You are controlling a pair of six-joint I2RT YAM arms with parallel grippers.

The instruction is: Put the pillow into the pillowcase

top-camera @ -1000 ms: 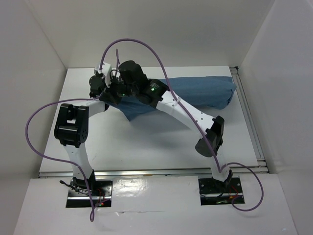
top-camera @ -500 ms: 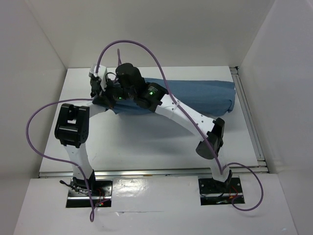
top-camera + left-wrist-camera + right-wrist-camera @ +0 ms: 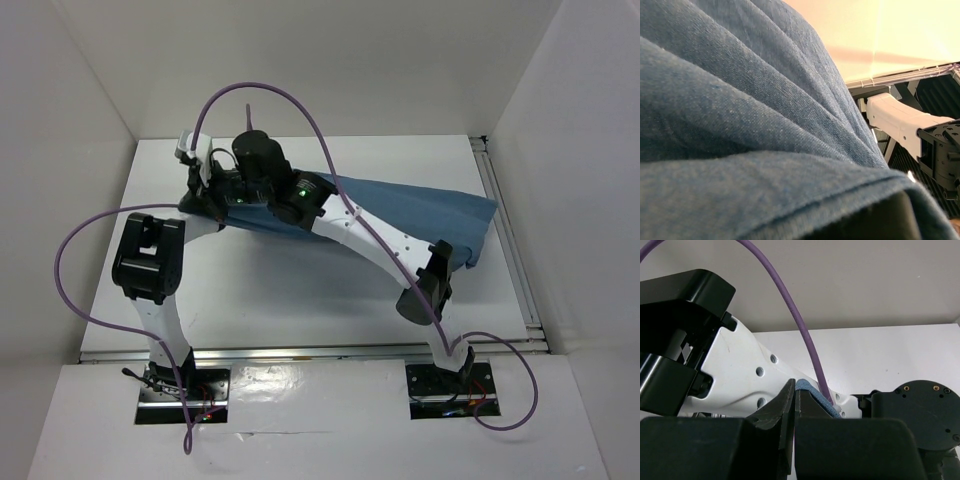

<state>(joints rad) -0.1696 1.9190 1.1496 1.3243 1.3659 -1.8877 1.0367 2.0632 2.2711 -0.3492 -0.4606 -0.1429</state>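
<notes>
L gripper (image 3: 212,192) & R gripper (image 3: 793,390) both pinched tight on pillowcase (image 3: 420,205) edge.

From above, my wrists cover the left end of the pillowcase (image 3: 420,205), hiding the fingertips of my left gripper (image 3: 205,188). Blurred blue folds fill my left wrist view. At my right gripper (image 3: 794,390), only a sliver of cloth shows.

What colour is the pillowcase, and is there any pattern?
The pillowcase is plain denim blue with no pattern. The left wrist view shows it best.
</notes>
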